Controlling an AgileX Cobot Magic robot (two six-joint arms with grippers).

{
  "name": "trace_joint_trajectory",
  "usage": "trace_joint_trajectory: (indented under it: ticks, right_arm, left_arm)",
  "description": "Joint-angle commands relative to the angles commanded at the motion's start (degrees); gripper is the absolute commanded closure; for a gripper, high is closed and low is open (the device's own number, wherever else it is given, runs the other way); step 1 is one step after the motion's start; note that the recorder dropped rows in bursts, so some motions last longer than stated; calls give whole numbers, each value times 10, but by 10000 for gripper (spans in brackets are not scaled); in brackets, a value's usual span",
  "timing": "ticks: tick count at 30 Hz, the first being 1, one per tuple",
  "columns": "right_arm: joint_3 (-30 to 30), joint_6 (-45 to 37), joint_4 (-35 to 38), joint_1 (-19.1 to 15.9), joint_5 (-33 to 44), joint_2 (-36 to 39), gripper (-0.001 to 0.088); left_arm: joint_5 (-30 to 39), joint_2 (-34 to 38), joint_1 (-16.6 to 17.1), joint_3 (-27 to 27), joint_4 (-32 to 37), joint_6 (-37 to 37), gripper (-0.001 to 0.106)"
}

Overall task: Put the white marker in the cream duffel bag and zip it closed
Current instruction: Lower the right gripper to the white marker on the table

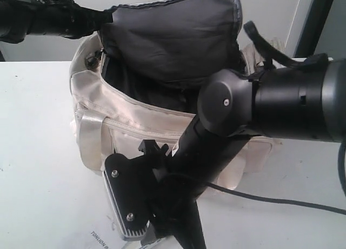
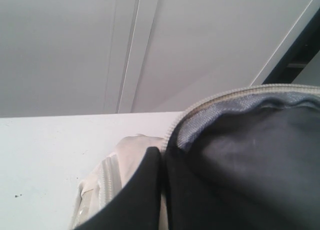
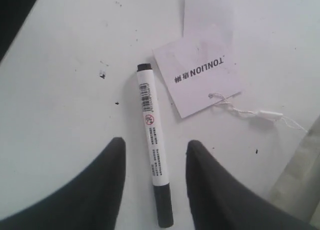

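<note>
Item: slim white marker with black cap and printed barrel [image 3: 153,135], flat on the white worktop [image 3: 60,90], outside the cream soft fabric duffel bag [image 1: 135,116] at the centre of the exterior view. Right tool [image 3: 155,141]: fingers partly open, one on each side of the barrel, touching nothing, holding nothing. Left tool [image 1: 108,14], upper left of the exterior view: seemingly pinched on the raised dark-lined flap, keeping the mouth open. Hazards: the round barrel may roll or skew if one finger lands first. The white paper tag [image 3: 200,78] lies just beside and could be caught. A slipped flap would cover the opening.
</note>
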Motion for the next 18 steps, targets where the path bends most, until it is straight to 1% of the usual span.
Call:
trace_joint_trajectory:
  ticks: [9,16,18]
  right_arm:
    - [0,0,-9,0,-12,39,473]
    - [0,4,-9,0,-64,85,475]
    - [0,4,-9,1,-67,96,475]
  left_arm:
    - [0,0,0,0,0,0,1053]
    - [0,0,0,0,0,0,1053]
    - [0,0,0,0,0,0,1053]
